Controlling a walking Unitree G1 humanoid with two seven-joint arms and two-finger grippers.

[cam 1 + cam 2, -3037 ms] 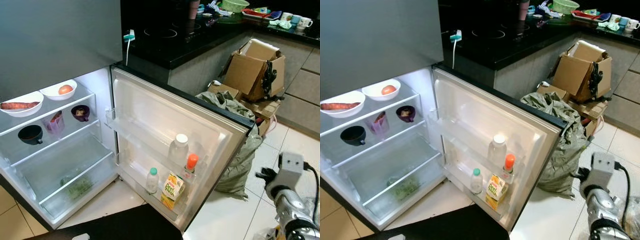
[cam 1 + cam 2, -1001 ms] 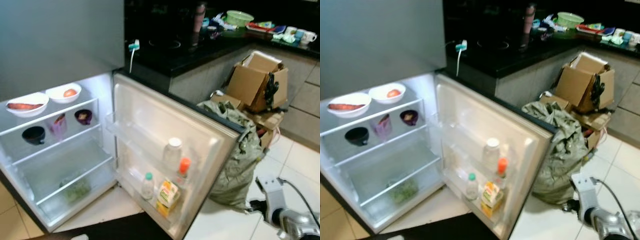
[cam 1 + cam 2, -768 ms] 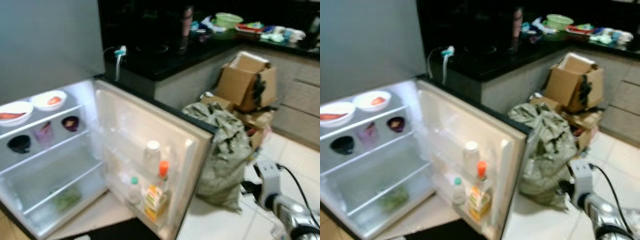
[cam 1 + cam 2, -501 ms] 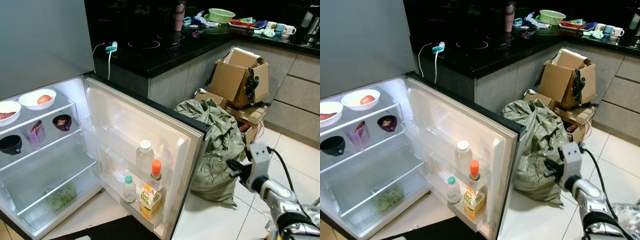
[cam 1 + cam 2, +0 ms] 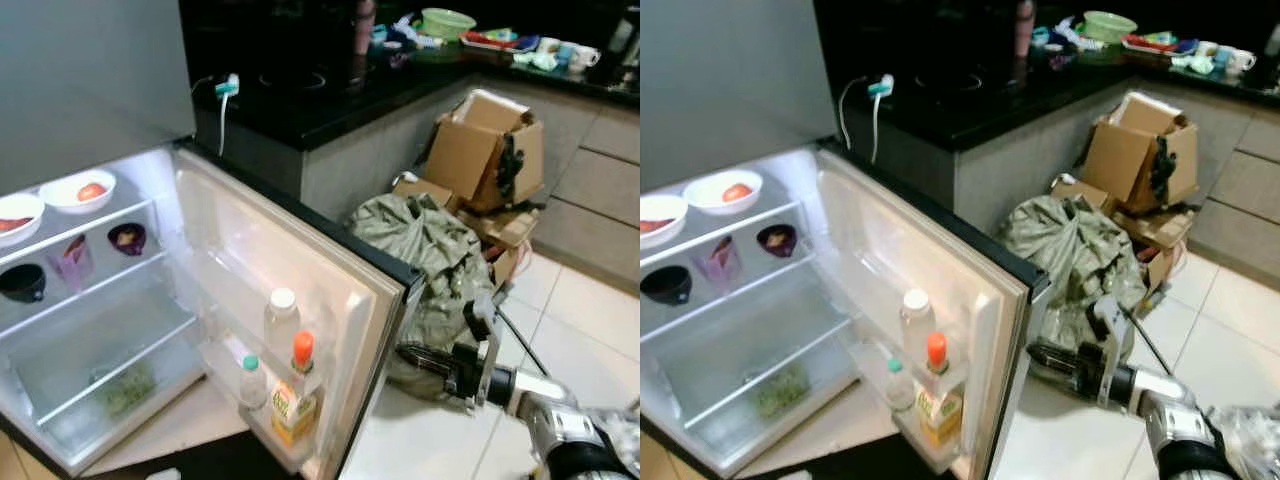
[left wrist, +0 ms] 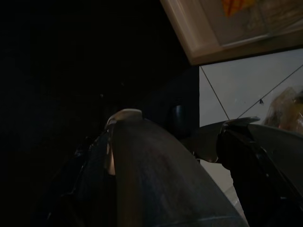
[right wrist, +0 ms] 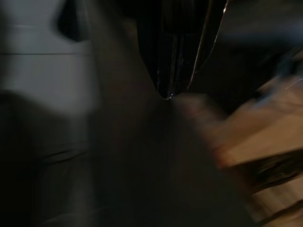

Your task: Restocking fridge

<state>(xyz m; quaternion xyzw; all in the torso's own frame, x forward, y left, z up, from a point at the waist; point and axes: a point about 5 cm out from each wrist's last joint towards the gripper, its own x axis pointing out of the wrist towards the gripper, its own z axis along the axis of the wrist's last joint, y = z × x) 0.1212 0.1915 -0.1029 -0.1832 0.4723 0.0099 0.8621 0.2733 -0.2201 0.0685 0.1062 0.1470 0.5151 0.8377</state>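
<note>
The fridge stands open, and its door (image 5: 290, 240) swings out toward me. On the door shelf are a white-capped bottle (image 5: 282, 318), an orange-capped bottle (image 5: 302, 352), a small green-capped bottle (image 5: 251, 380) and a juice carton (image 5: 288, 415). Inside, a white bowl with an orange fruit (image 5: 78, 190) sits on the top shelf. A purple bowl (image 5: 127, 238) and a black bowl (image 5: 20, 282) are one shelf lower. My right gripper (image 5: 420, 358) reaches level toward the door's outer edge, just short of it. In its wrist view, my left gripper (image 6: 189, 137) hangs open and empty above the edge of the black table top.
A grey-green sack (image 5: 425, 240) slumps on the floor right behind the door edge and my right arm. Open cardboard boxes (image 5: 485, 150) stand against the cabinets beyond it. The black counter (image 5: 330, 85) runs along the back. White tiles lie bare to the right.
My right gripper has turned beside the sack and now points at the door's edge. The camera has shifted slightly.
</note>
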